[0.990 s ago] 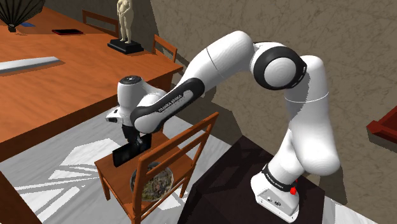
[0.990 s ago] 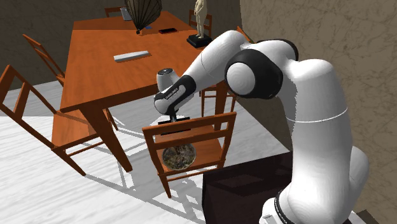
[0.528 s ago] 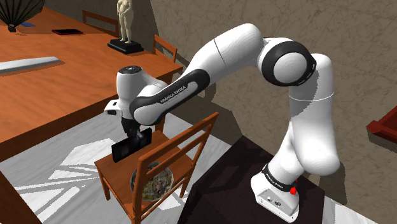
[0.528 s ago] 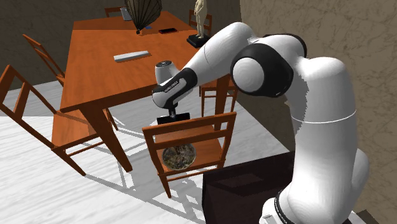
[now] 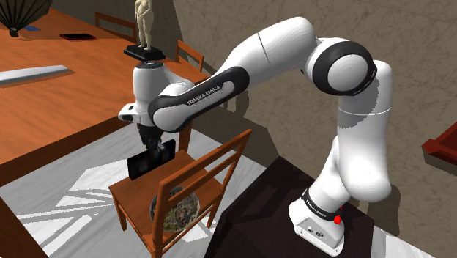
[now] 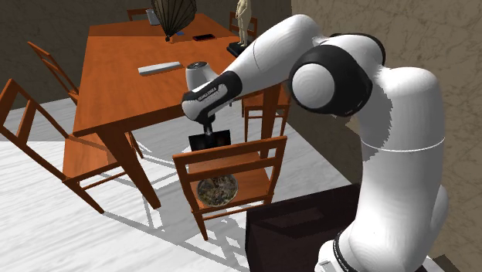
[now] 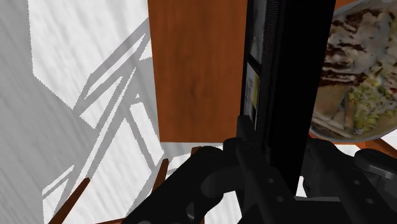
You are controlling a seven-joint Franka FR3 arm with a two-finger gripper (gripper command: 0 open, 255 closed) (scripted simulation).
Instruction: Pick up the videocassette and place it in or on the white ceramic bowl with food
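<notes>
The fingers [image 7: 249, 153] clamp a flat black videocassette [image 5: 151, 160] above the orange wooden chair [image 5: 130, 196], whose seat bears a round food-filled bowl [image 5: 174, 208].

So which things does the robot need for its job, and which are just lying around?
For the job: the black videocassette, clasped in the gripper above the chair; the bowl of food on the chair seat.

Just lying about: the figurine, the dark fan, the grey flat strip and the small black slab, all on the wooden table.
</notes>
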